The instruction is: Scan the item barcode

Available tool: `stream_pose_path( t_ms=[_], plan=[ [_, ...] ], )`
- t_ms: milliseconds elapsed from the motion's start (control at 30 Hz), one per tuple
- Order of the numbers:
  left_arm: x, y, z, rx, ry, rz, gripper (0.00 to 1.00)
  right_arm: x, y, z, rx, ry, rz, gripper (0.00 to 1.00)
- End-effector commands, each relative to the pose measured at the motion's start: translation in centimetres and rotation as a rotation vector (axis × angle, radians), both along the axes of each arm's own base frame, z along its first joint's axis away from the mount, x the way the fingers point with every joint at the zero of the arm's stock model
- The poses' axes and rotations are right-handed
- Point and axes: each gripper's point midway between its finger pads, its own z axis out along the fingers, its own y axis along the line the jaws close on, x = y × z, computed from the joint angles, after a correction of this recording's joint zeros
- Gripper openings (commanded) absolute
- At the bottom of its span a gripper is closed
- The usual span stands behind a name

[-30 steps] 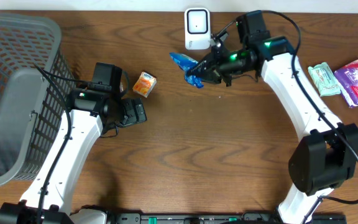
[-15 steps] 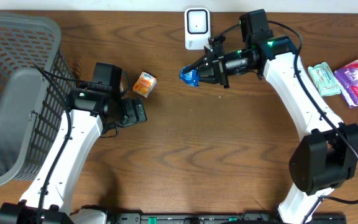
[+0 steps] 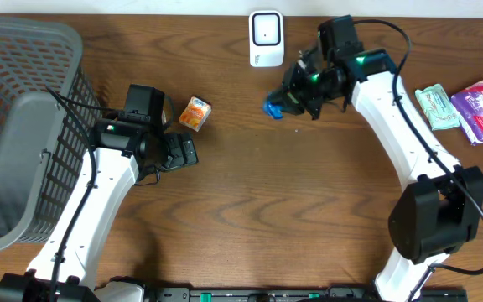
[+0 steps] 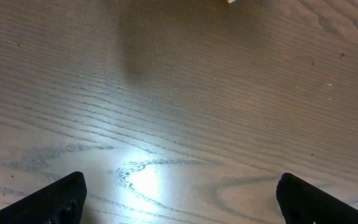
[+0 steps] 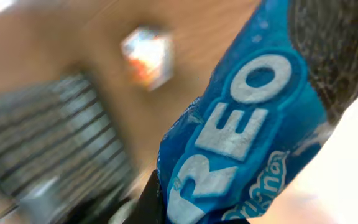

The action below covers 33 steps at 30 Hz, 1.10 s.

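Looks like the right gripper (image 3: pixel 290 99) is clamped on the blue cookie packet (image 3: pixel 272 109), with the scanner (image 3: pixel 266 38) just ahead of it. Mid-scan I'd say; next the barcode needs turning toward it. The left gripper (image 3: pixel 184 153) hangs open, empty.

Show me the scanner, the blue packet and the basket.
scanner (image 3: pixel 266 33), overhead view, its white front face.
blue packet (image 5: pixel 230 133), right wrist view, its printed lettering.
basket (image 3: pixel 23 63), overhead view, its mesh wall.
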Motion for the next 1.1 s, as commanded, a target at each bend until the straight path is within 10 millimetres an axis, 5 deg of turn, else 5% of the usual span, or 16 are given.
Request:
stream_pose_path(
  t_ms=[0, 100, 367, 400, 467, 500, 600, 900, 1067],
  plan=[
    [-0.2, 0.2, -0.3, 0.009, 0.011, -0.003, 0.98, 2.2, -5.4, -2.2, -0.46, -0.158, -0.112, 0.01],
    [-0.2, 0.2, -0.3, 0.009, 0.011, -0.003, 0.98, 1.6, -6.3, -3.8, -0.604, -0.17, -0.12, 0.01],
    [-0.2, 0.2, -0.3, 0.009, 0.011, -0.003, 0.98, -4.3, -5.8, -12.1, -0.65, 0.057, -0.203, 0.02],
    [-0.2, 0.2, -0.3, 0.009, 0.011, -0.003, 0.98, -4.9, -5.7, -12.7, -0.645, 0.073, -0.197, 0.06],
    [-0.2, 0.2, -0.3, 0.009, 0.011, -0.003, 0.98, -5.8, -5.5, -13.6, -0.633, 0.1, -0.179, 0.39],
    [-0.2, 0.2, -0.3, 0.009, 0.011, -0.003, 0.98, -6.3, -5.2, -13.8, -0.622, 0.115, -0.148, 0.6],
    [-0.2, 0.2, -0.3, 0.009, 0.011, -0.003, 0.98, -6.2, -4.5, -13.3, -0.585, 0.087, -0.039, 0.81],
    [-0.2, 0.2, -0.3, 0.009, 0.011, -0.003, 0.98, -2.5, -7.0, -8.5, -0.554, 0.033, -0.027, 0.85],
    [-0.2, 0.2, -0.3, 0.009, 0.011, -0.003, 0.98, -2.2, -9.2, -8.9, -0.558, 0.066, -0.077, 0.82]
  ],
)
